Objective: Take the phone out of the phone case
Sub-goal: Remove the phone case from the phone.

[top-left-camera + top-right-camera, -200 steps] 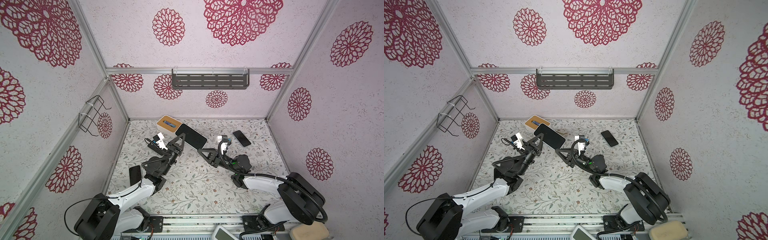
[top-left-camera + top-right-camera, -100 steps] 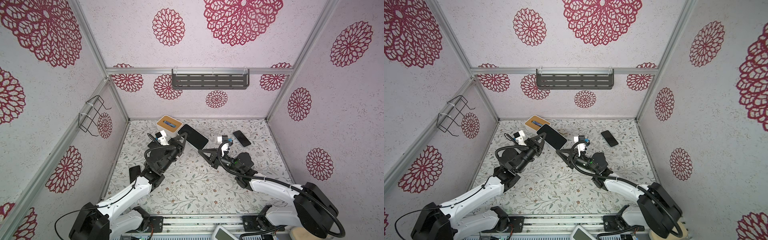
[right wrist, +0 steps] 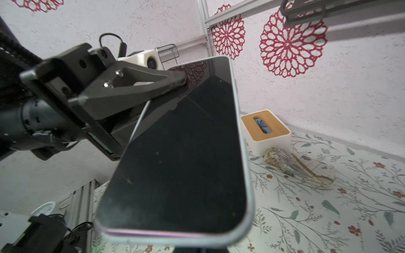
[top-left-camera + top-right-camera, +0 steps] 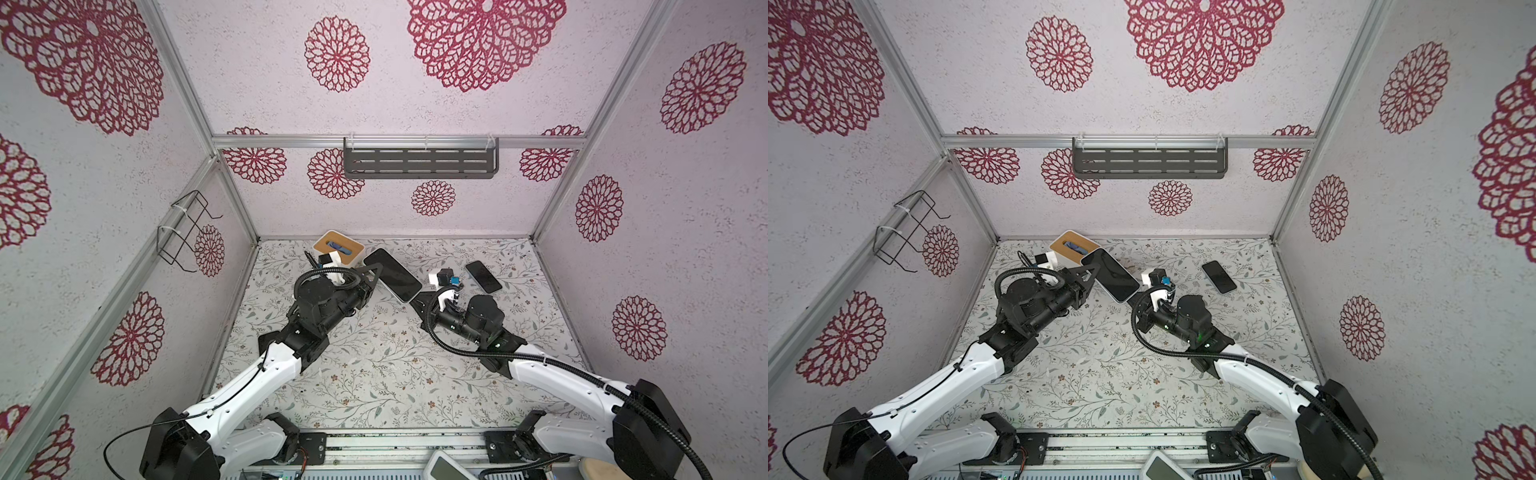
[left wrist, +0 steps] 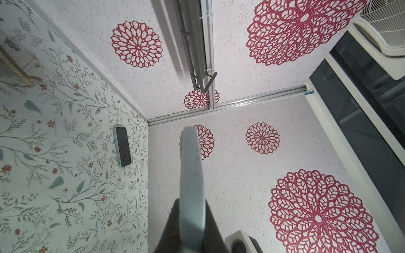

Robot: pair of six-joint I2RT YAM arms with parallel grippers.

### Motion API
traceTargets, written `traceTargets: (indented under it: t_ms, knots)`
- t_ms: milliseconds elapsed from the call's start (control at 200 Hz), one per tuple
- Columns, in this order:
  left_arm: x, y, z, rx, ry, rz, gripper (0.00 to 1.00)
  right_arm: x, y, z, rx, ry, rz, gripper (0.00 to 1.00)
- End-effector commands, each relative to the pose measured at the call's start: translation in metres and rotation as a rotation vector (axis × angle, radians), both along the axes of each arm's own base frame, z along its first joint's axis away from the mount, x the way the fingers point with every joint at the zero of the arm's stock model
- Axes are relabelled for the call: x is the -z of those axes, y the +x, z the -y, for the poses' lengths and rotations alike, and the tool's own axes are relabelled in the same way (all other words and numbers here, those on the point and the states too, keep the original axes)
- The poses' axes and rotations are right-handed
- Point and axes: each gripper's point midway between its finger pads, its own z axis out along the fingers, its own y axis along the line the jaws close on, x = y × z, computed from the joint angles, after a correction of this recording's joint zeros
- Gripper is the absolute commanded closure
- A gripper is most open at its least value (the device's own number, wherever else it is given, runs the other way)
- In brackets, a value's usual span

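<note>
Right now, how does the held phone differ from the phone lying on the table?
The held phone is off the table, clamped by the left fingers alone; the lying phone rests flat on it, untouched. The held phone looks larger than the lying phone in both top views. Both show dark screens and pale rims.

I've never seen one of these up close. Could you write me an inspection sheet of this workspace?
Surface: floral-print tabletop, flat.
Job's things: large dark-screened phone with pale rim, held tilted in the air.
Clutter: smaller dark phone lying flat; white box with slotted wooden lid; clear patterned plastic piece beside that box.
End effectors: left end effector shut on the large phone near its far corner; right end effector shut and empty by its near end.
Cables: black ribbed hoses loop along both arms.
Surroundings: pale walls with red rosettes; grey slotted shelf; black wire rack.
</note>
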Motion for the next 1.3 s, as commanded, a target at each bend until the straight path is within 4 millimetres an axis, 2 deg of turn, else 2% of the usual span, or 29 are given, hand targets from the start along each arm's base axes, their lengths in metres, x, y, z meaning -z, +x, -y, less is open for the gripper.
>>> traceTargets:
  t_ms: [0,35,130,205,290,415,500,731,866,1131,1296]
  knots:
    - [-0.017,-0.012,-0.003,0.093,0.015,0.056,1.00,-0.046,-0.006,0.018,0.054,0.088,0.150,0.71]
    - [-0.024,-0.011,-0.014,0.095,0.019,0.074,1.00,-0.038,-0.013,0.019,0.030,0.072,0.150,0.60]
    - [-0.047,-0.016,-0.041,0.162,0.069,0.142,1.00,-0.015,-0.030,0.025,-0.026,0.012,0.124,0.43]
    - [-0.065,-0.031,-0.044,0.290,0.154,0.238,1.00,-0.003,-0.039,0.030,-0.064,-0.009,0.081,0.32]
    - [-0.072,-0.050,-0.039,0.442,0.243,0.322,1.00,-0.006,-0.046,0.029,-0.146,0.005,0.040,0.24]
    - [-0.060,-0.064,-0.040,0.522,0.430,0.344,1.00,-0.015,-0.057,0.011,-0.308,-0.026,-0.029,0.21]
    - [-0.067,-0.070,-0.041,0.537,0.473,0.400,1.00,-0.019,-0.058,0.004,-0.352,-0.035,-0.056,0.21]
    - [-0.086,-0.070,-0.035,0.555,0.468,0.531,1.00,-0.036,-0.072,-0.015,-0.487,0.031,-0.079,0.23]
    - [-0.096,-0.077,-0.026,0.575,0.452,0.615,1.00,-0.042,-0.077,-0.025,-0.527,0.063,-0.079,0.25]
    - [-0.091,-0.075,-0.025,0.561,0.476,0.615,1.00,-0.058,-0.093,-0.029,-0.602,0.132,-0.059,0.27]
    - [-0.091,-0.075,-0.023,0.563,0.460,0.624,1.00,-0.060,-0.091,-0.030,-0.596,0.142,-0.058,0.29]
